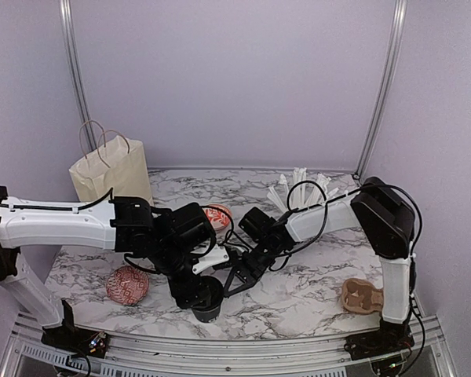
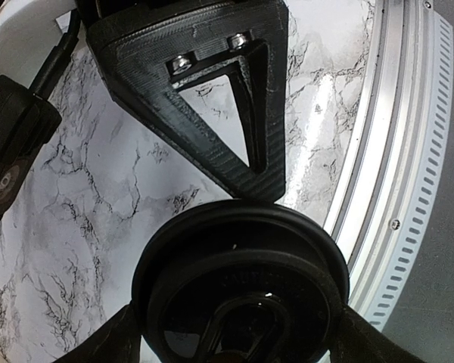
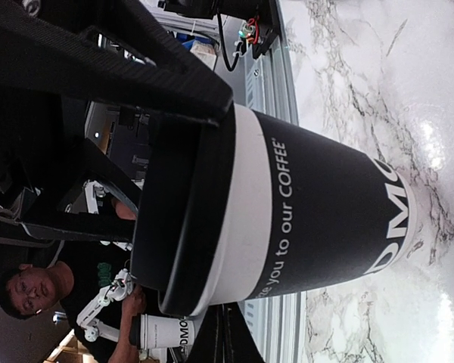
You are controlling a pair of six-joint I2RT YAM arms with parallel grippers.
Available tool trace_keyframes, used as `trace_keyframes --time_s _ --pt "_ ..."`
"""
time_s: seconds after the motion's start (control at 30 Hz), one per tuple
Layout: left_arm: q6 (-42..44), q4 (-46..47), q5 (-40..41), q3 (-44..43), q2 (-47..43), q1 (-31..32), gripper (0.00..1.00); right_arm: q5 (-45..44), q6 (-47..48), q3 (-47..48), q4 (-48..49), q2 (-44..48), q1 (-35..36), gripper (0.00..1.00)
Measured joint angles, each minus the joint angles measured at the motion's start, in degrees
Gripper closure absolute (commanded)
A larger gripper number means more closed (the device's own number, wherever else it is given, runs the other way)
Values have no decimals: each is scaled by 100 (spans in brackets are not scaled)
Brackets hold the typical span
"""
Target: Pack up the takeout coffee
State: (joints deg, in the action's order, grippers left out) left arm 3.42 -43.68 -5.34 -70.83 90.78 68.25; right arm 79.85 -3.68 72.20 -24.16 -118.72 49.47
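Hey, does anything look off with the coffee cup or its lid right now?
The lid is on the cup, but the right wrist view shows a white band of rim below it, so it may not be fully pressed down. No spill shows on the table.

The white, grey-veined marble counter [image 1: 298, 294] carries a beige paper bag with twine handles [image 1: 111, 173] upright at its back left corner. A red-and-white patterned bowl [image 1: 127, 284] sits near the front left, and a second one [image 1: 218, 215] sits mid-counter. White wrapped straws [image 1: 301, 187] rise at the back right. A tan moulded-pulp holder [image 1: 361, 296] lies front right. A black paper cup [image 3: 325, 219] stands front centre, wearing a black plastic lid [image 2: 242, 257].
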Motion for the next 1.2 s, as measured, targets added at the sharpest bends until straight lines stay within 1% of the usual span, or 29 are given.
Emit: trace_keyframes --time_s 0.27,0.5,0.87,0.97,1.03,1.13,1.2 --pt "9 -184 17 -177 170 -7 18 238 -459 0 323 -175 11 98" --pt "28 -166 28 -140 179 -13 18 621 -973 4 890 -457 28 99" --pt "68 -181 -20 -140 245 -42 18 907 -1609 4 1464 -697 55 99" --pt "72 -219 -17 -181 271 -42 19 881 -1593 83 1287 -723 61 99" --pt "74 -428 22 -334 385 -44 19 776 -1432 278 835 -780 72 99" --pt "72 -828 142 -621 590 -44 20 240 -988 595 46 -789 79 99" --pt "76 -1012 205 -782 706 -42 20 -186 -822 610 -136 -691 76 99"
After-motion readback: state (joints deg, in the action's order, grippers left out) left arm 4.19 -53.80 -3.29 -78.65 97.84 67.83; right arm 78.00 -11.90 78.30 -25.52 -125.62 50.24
